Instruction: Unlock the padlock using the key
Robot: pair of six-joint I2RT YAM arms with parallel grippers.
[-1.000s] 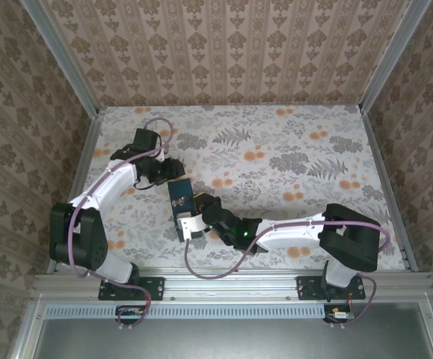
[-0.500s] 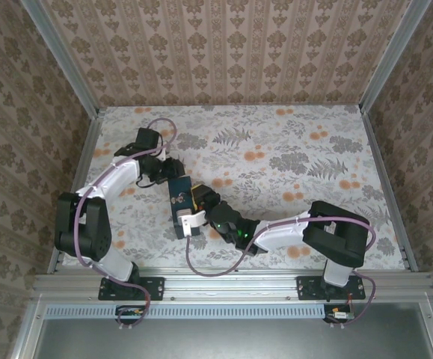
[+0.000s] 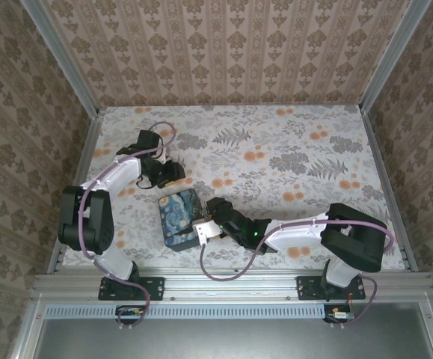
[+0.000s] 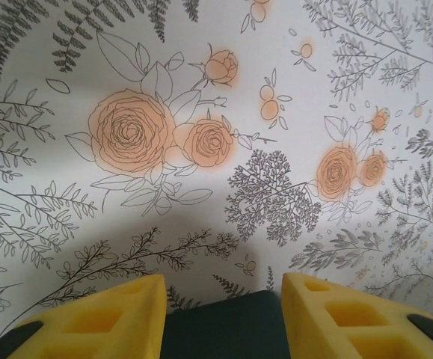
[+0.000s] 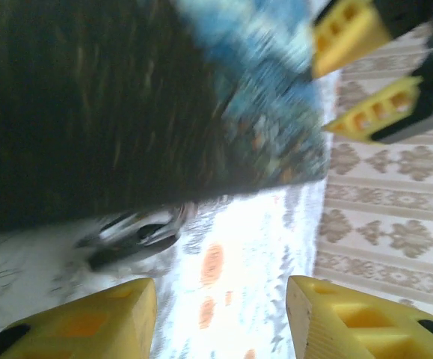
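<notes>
My left tool beyond the box and right tool beside it gape empty; padlock blurred at box edge, apparently not yet unlocked.

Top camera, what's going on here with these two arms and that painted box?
Two robot arms are working around a starry-print box lying on the flowered table. The right pincer sits open at the box's right edge, facing a small blurred metal piece, likely the padlock. The left pincer hovers open and empty just beyond the box. Neither holds anything.
</notes>
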